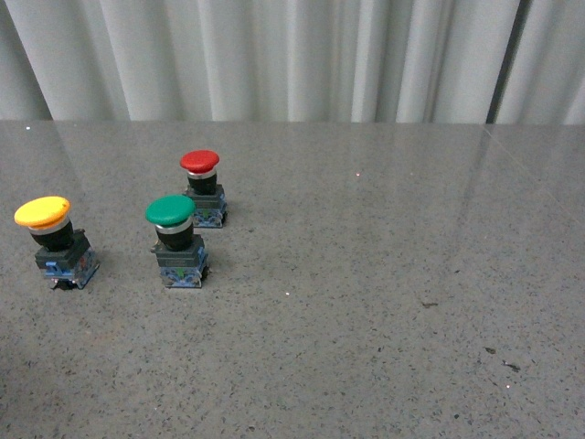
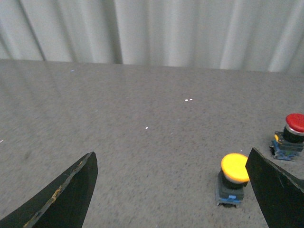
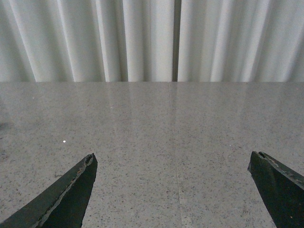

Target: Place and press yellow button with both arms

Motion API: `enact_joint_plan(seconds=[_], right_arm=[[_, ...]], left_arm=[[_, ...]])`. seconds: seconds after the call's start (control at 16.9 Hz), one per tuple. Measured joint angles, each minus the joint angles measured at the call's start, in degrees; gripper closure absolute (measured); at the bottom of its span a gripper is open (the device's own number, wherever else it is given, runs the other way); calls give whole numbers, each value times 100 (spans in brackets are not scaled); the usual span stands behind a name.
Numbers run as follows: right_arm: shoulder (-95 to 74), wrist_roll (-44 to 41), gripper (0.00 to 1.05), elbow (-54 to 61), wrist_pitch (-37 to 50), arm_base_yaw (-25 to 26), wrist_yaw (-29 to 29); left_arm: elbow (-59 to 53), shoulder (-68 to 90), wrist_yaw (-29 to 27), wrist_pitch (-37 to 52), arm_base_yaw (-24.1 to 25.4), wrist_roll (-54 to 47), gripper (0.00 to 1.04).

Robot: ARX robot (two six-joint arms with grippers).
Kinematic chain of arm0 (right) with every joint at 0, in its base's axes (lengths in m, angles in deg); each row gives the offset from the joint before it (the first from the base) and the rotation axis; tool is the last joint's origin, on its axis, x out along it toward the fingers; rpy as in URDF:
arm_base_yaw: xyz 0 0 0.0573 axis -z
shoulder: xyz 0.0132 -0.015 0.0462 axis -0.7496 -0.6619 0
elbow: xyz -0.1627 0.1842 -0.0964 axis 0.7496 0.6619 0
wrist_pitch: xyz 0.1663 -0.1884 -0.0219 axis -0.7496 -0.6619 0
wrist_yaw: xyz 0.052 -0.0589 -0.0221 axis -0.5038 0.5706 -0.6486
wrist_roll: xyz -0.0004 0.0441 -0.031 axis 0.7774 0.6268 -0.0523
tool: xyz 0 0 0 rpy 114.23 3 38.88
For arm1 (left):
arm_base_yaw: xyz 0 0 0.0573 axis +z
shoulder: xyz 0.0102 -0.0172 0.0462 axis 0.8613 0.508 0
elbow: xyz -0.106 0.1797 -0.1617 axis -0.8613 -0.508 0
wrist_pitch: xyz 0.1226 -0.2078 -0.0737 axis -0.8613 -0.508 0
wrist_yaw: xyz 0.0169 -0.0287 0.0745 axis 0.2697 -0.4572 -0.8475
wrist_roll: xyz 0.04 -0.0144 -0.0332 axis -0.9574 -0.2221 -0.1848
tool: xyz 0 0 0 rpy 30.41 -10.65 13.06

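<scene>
The yellow button (image 1: pixel 53 240) stands upright on the grey speckled table at the far left of the front view. Only a bit of my left gripper shows at the lower left edge of the front view. In the left wrist view the yellow button (image 2: pixel 233 178) stands on the table just ahead of one black fingertip (image 2: pixel 270 187), partly hidden by it. My left gripper (image 2: pixel 172 159) is open and empty, above the table. My right gripper (image 3: pixel 173 159) is open and empty over bare table; no button shows in its view.
A green-capped button (image 1: pixel 176 240) stands right of the yellow one, and a red-capped button (image 1: pixel 203 187) behind it, also in the left wrist view (image 2: pixel 290 137). White pleated curtains (image 1: pixel 292 55) hang behind the table's far edge.
</scene>
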Motion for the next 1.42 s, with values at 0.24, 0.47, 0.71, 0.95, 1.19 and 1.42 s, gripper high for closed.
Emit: enact_joint_plan(seconds=[0.24,0.47,0.71,0.95,1.19,1.42], right_arm=[[0,2,7,0,0,0,0],[0,2,7,0,0,0,0],[0,2,7,0,0,0,0],[0,2,7,0,0,0,0],[0,2,7,0,0,0,0],[0,0,7,0,0,0,2]], left_arm=[[1729,2673,369,-667,-485,-87,7],[1985,3449,444,-933,-708,-68,7],[1998,3692,245,-780,-787,24,7],[1963,3897,269,-619,-844,50,7],[1943,3862,144,-636,-957,57,44],[1941,3499,57,-909,-1086,87,65]])
